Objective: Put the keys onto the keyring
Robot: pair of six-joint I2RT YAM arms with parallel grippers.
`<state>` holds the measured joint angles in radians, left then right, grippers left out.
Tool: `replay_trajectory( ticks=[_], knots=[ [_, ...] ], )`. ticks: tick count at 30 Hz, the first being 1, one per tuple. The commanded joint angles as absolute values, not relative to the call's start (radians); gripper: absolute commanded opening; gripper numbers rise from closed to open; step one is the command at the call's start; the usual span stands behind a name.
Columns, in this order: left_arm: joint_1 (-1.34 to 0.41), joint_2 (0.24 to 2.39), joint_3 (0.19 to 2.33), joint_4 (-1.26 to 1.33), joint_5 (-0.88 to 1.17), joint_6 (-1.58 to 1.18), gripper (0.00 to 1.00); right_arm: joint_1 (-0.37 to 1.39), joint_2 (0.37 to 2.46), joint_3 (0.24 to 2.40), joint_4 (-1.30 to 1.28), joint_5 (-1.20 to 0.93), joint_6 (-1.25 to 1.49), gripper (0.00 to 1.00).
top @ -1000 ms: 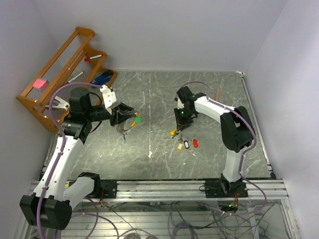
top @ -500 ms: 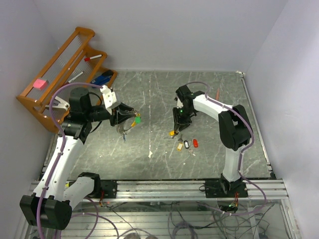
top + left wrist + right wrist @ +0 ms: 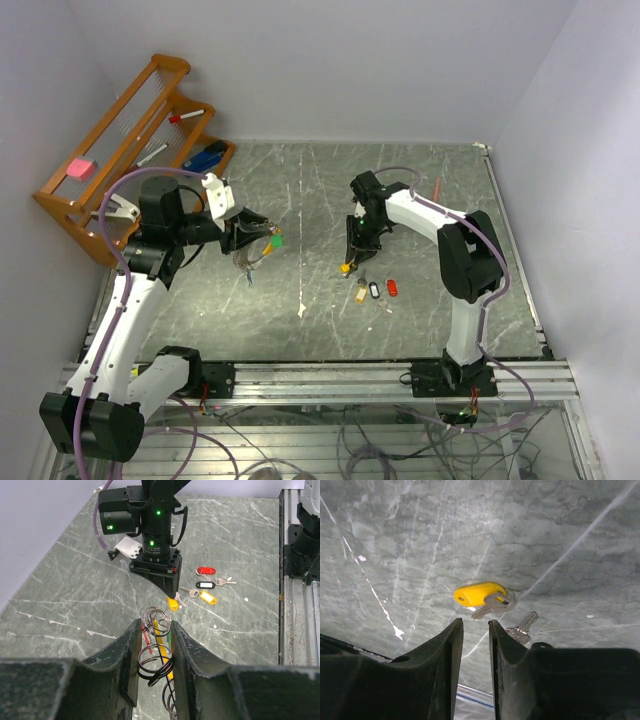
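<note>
My left gripper (image 3: 256, 241) is shut on the keyring (image 3: 156, 652), a bunch of silvery wire loops with yellow, red and green tags hanging in it, held above the table; the green tag (image 3: 276, 240) sticks out in the top view. My right gripper (image 3: 352, 252) is open with a narrow gap and empty, its tips (image 3: 475, 626) just above a yellow-tagged key (image 3: 479, 593). Another yellow-tagged key (image 3: 522, 628) lies beside it. Red (image 3: 205, 570) and black-and-white (image 3: 205, 585) tagged keys lie to its right on the table.
A wooden rack (image 3: 110, 150) with pens, a blue item and a pink block stands at the back left. A red pen (image 3: 437, 188) lies at the back right. The metal rail (image 3: 320, 378) runs along the table's near edge.
My right gripper has shifted slightly left and back over the yellow-tagged key. The left gripper and the keyring have not moved.
</note>
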<state>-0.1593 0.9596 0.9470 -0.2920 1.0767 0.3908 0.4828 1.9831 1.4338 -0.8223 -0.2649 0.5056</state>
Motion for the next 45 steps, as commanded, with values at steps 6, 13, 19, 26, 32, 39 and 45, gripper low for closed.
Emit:
replay_trajectory(
  ticks=[6,13,19,26,32,39,45],
  knots=[
    [-0.166,0.935,0.961,-0.279,1.084,0.412,0.07,0.486,2.034,1.485,-0.893,-0.172,0.573,0.28],
    [-0.166,0.928,0.976,-0.344,1.077,0.468,0.07,0.485,2.058,1.491,-0.881,-0.163,0.581,0.27],
    [-0.165,0.929,0.969,-0.336,1.078,0.468,0.07,0.483,2.07,1.506,-0.883,-0.154,0.577,0.25],
    [-0.166,0.933,0.975,-0.341,1.07,0.47,0.07,0.483,2.094,1.534,-0.888,-0.125,0.544,0.14],
    [-0.166,0.932,0.975,-0.347,1.069,0.472,0.07,0.483,2.102,1.549,-0.893,-0.114,0.529,0.11],
    [-0.166,0.935,0.975,-0.336,1.065,0.462,0.07,0.483,2.095,1.564,-0.902,-0.107,0.501,0.0],
    [-0.166,0.934,0.97,-0.323,1.064,0.447,0.07,0.485,2.079,1.605,-0.9,-0.136,0.453,0.0]
  ],
)
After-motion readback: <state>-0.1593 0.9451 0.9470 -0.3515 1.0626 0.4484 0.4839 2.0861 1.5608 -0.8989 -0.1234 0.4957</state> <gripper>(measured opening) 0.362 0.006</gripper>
